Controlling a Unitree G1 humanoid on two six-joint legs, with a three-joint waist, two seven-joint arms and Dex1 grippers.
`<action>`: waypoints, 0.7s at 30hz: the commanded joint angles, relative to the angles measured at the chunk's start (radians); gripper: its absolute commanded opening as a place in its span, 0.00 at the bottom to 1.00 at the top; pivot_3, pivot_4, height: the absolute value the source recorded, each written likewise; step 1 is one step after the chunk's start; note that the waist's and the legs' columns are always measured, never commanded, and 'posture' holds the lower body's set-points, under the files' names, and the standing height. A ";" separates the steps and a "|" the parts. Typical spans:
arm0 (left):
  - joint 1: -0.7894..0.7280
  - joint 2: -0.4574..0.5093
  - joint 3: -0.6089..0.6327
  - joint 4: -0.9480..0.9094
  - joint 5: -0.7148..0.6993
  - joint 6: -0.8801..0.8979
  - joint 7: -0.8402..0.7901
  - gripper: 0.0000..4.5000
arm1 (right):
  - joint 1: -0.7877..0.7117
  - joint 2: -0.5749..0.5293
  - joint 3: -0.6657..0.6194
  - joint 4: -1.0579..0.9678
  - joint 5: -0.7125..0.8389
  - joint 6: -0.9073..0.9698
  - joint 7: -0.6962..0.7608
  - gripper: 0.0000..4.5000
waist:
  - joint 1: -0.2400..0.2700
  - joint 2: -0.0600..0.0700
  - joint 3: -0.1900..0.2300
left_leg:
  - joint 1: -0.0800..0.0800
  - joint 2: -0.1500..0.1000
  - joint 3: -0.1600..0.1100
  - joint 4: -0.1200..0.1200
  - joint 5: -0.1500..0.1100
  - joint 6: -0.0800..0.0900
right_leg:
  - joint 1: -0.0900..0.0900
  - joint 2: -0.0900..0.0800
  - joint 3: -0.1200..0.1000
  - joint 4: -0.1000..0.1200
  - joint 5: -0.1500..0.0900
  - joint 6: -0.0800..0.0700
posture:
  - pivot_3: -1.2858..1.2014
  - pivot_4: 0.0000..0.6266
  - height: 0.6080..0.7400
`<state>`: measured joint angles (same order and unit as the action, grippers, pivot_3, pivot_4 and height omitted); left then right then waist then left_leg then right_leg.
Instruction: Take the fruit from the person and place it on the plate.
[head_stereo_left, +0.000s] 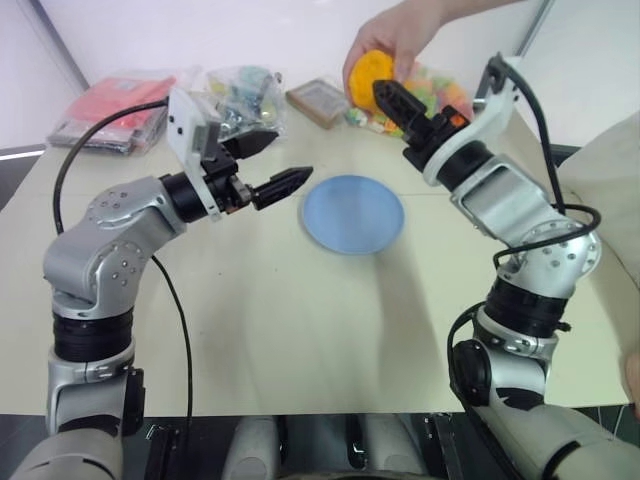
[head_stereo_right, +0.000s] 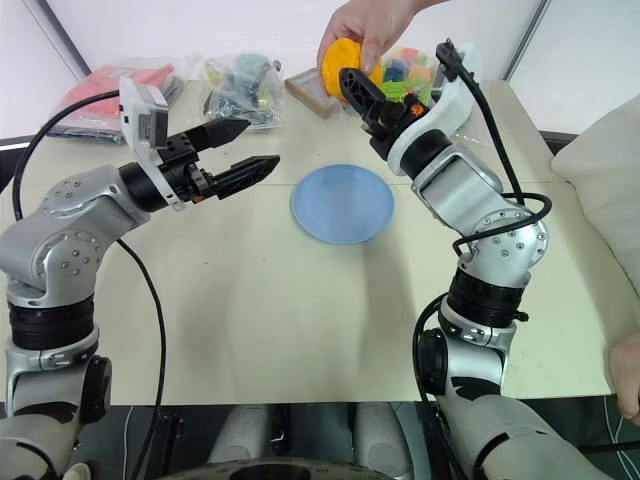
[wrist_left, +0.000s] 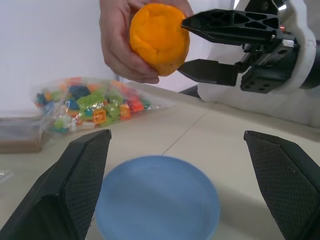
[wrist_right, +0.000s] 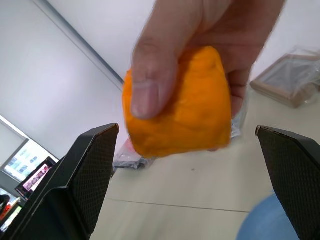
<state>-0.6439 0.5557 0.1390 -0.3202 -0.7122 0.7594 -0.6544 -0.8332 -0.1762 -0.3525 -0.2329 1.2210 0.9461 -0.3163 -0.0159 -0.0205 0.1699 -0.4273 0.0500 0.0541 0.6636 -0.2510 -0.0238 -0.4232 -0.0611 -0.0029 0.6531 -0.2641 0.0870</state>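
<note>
- Fruit (wrist_left: 159, 37) is what we are after; it is orange, still pinched in the person's hand (wrist_left: 120, 47) above the far side of the table (head_stereo_left: 300, 320), not yet in our grasp.
- Nearest to us on the table lies the light-blue plate (head_stereo_left: 353, 213), flat and bare, roughly at the centre between our two arms.
- At about 9 o'clock from the plate we hold the left end effector (head_stereo_left: 272, 163), released, both black fingers spread and pointing towards the plate, above the table, with nothing between them.
- At about 1 o'clock from the plate we have the right end effector (wrist_left: 186, 47) raised off the table, released, its two fingers spread wide with their tips right at the fruit's side; we cannot tell whether they touch it.
- The person's fingers wrap the fruit from above.
- Farther back, a clear bag of coloured toy blocks (wrist_left: 95, 107) lies on the table beyond the plate, with a flat brown packet (head_stereo_left: 318, 100) and a red packet (head_stereo_left: 115, 105) at about 11 and 10 o'clock.
</note>
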 joint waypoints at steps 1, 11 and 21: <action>-0.017 0.008 0.019 -0.041 -0.021 -0.002 0.008 0.99 | -0.033 -0.006 0.013 -0.008 0.003 -0.036 0.022 1.00 | 0.001 0.000 0.000 | 0.000 0.000 0.000 0.000 0.000 0.000 | 0.000 0.000 0.000 0.000 0.000 0.000 | 0.52 0.24 0.93; -0.008 0.027 0.018 -0.064 -0.029 0.006 0.027 0.99 | -0.075 0.001 0.074 0.106 -0.117 -0.123 0.139 1.00 | 0.001 0.000 0.000 | 0.000 0.000 0.000 0.000 0.000 0.000 | 0.000 0.000 0.000 0.000 0.000 0.000 | 0.52 0.24 0.93; 0.000 0.032 0.013 -0.072 -0.022 0.004 0.032 1.00 | -0.080 0.011 0.082 0.121 -0.161 -0.145 0.189 0.51 | 0.001 0.000 0.000 | 0.000 0.000 0.000 0.000 0.000 0.000 | 0.000 0.000 0.000 0.000 0.000 0.000 | 0.52 0.24 0.93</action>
<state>-0.6402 0.5791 0.1385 -0.3576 -0.7294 0.7742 -0.6276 -0.8788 -0.1710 -0.2701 -0.0895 1.0612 0.8185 -0.1412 -0.0152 -0.0203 0.1700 -0.4276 0.0499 0.0544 0.6632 -0.2510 -0.0238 -0.4236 -0.0614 -0.0028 0.6526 -0.2641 0.0870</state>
